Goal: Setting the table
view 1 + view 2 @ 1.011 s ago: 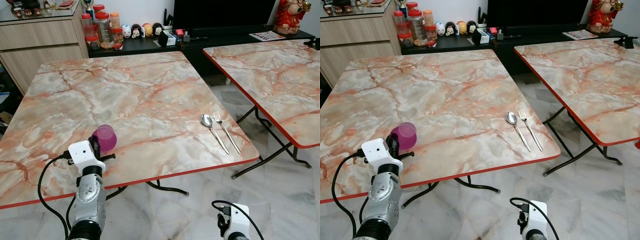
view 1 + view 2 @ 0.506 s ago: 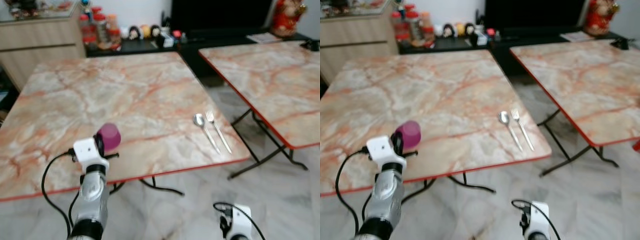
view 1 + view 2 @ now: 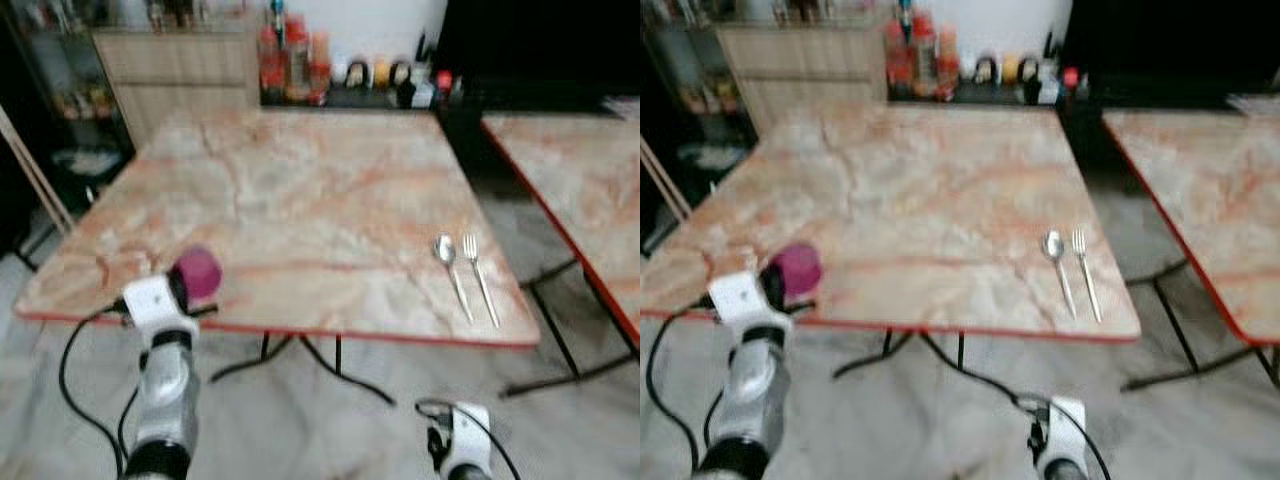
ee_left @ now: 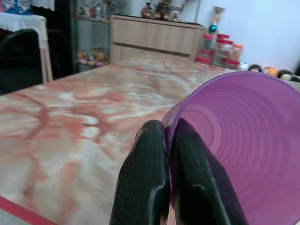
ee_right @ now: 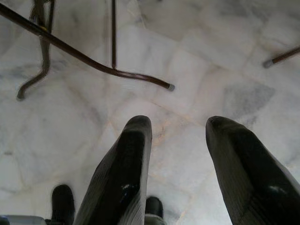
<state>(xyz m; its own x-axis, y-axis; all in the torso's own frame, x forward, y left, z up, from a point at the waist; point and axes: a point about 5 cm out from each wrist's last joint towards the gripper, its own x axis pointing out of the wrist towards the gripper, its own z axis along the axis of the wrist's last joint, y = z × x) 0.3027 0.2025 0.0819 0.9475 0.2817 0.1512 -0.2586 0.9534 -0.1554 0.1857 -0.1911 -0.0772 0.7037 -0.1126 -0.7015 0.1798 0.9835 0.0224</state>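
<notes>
My left gripper is shut on the rim of a purple plastic cup, one finger inside the rim and one outside. It holds the cup tipped over the near left edge of the marble-patterned table. A spoon and a fork lie side by side near the table's right front corner. My right gripper hangs low and open, pointing at the floor.
A second marble table stands to the right across a narrow gap. Jars and small figurines line a dark low shelf behind, beside a wooden cabinet. Metal table legs cross the tiled floor near my right gripper.
The whole view has swung, so the table now sits further right and more floor shows on the left. The cup stays in my left gripper; spoon and fork have not moved.
</notes>
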